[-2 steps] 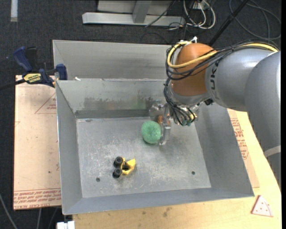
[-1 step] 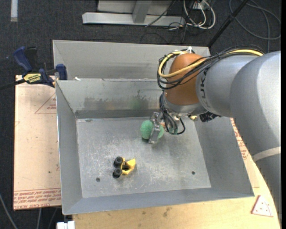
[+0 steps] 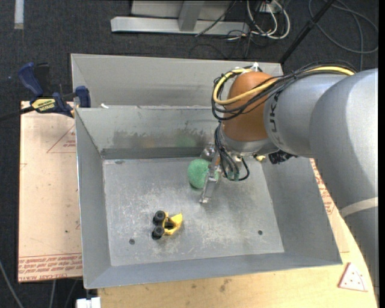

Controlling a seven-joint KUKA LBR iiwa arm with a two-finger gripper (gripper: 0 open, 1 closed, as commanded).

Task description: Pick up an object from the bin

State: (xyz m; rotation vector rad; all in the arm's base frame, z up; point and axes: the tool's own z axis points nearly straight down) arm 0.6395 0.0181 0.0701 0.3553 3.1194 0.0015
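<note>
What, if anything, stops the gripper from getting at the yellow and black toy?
Probably nothing, so yes: the yellow and black toy lies alone on open floor, away from the walls. The gripper is beside the green ball, with nothing between it and the toy.

Dark, speckled carpet floor [image 3: 78,27] fills the upper band and the left edge of the frame. At top centre rests a pale grey metal stand foot [image 3: 150,25] (a flat plate, its post running out of frame). White and black cables [image 3: 271,18] tangle at upper right. The light is even, with faint shadows.
</note>
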